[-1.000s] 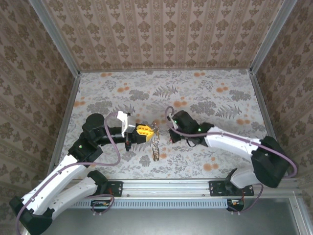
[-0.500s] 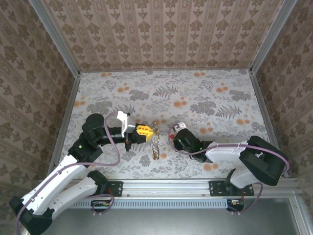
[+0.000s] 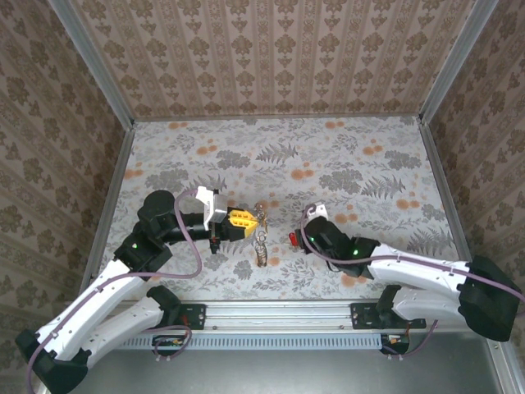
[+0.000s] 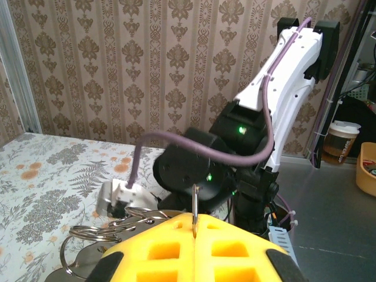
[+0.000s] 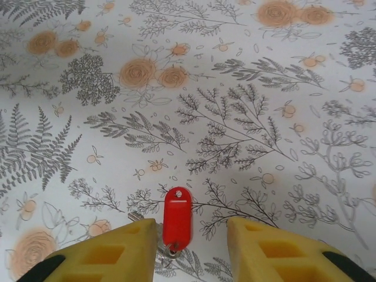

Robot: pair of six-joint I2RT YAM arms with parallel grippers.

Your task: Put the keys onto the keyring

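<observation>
The left claw point(image 4: 194, 220) is closed on a thin silver metal keyring point(image 4: 194, 204), which stands edge-on between the two yellow fingers. Further loops of wire ring point(image 4: 88, 244) lie to the left below it, cut off by the frame edge. From the top camera, a hanging cluster of rings and chain point(image 3: 262, 246) trails from that claw toward the near side; individual keys in it cannot be made out.

The right claw point(image 5: 192, 228) stands apart over the floral-patterned bench point(image 3: 353, 164), gripping nothing. A small key with a bright red plastic head point(image 5: 177, 218) lies flat on the bench between its fingers, closer to the left-hand one in the wrist view. Its metal part is mostly hidden at the lower frame edge.

The red key lies near the hanging cluster, apart from it. Open bench surrounds both claws, well clear of the patterned side walls point(image 3: 74, 123)
</observation>
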